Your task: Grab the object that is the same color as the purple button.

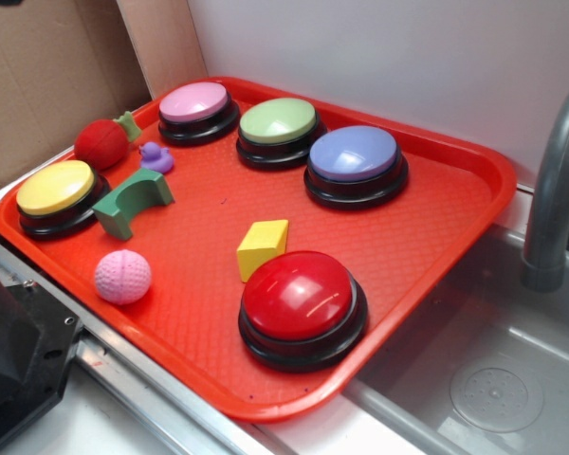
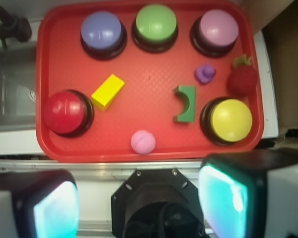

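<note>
Tool: the tool (image 2: 139, 201) shows only in the wrist view, its two fingers (image 2: 54, 208) standing wide apart at the bottom edge, nothing between them; it hangs above the near edge of the counter (image 2: 139, 166), short of the tray.
Tray: a red plastic tray (image 1: 436, 218) with a textured floor carries every item; it lies beside a metal sink (image 1: 493, 379) with a grey faucet (image 1: 555, 190).
Purple duck: the tiny purple duck figurine (image 1: 156, 157) stands on the tray floor, free of any grip, between the pink button and the green arch block, just beside the red strawberry-like toy.
Purple button: the purple button (image 1: 355, 156) sits at the tray's far edge, well apart from the duck, next to the green button.
Green button: the green button (image 1: 279, 123) is in the middle of the far row.
Pink button: the pink button (image 1: 195, 104) ends that row, near the duck.
Yellow button: the yellow button (image 1: 55, 190) sits at the tray end nearest the cardboard, beside the arch block.
Red button: the red button (image 1: 300, 299) is at the near edge on the sink side, just beside the yellow block (image 1: 262, 246).
Arch block: the green arch block (image 1: 131, 201) lies on its side.
Red toy: the red strawberry-like toy (image 1: 101, 142) has a green stem.
Pink ball: the pink textured ball (image 1: 122, 276) rests near the tray's front rim.
Backdrop: cardboard (image 1: 47, 66) stands behind the tray.
</note>
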You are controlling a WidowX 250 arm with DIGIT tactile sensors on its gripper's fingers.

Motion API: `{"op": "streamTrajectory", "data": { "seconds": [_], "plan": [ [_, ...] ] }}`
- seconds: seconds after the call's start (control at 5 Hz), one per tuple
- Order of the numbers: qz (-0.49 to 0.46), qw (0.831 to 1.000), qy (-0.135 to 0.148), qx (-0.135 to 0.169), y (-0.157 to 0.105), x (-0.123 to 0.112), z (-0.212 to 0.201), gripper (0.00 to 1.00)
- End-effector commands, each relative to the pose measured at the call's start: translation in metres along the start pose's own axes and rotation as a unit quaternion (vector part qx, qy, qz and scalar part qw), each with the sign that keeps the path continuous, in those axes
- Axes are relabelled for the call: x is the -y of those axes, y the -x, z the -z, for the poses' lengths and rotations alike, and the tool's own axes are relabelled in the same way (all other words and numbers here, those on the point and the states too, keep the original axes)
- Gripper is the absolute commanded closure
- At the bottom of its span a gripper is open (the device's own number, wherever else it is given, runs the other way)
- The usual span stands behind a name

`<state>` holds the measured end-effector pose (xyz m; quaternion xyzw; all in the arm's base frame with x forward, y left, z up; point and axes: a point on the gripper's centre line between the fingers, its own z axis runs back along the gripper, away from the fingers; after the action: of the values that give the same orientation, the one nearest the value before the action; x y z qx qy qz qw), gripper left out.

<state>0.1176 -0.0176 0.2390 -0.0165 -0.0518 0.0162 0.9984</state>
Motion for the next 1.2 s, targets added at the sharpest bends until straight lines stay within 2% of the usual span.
{"op": "streamTrajectory", "data": {
  "seconds": [0.0,0.2,0.4,0.6,1.0],
  "plan": [
    [-0.03,0.999,0.005,0.044,-0.034,-0.03,0.041,0.0],
    [-0.017,0.999,0.023,0.046,-0.046,-0.048,0.067,0.0],
    [-0.048,0.996,0.021,0.072,-0.055,-0.068,0.09,0.0],
    [-0.099,0.992,-0.012,0.083,-0.073,-0.095,0.12,0.0],
    [-0.167,0.98,-0.053,0.097,-0.094,-0.125,0.181,0.0]
  ]
}}
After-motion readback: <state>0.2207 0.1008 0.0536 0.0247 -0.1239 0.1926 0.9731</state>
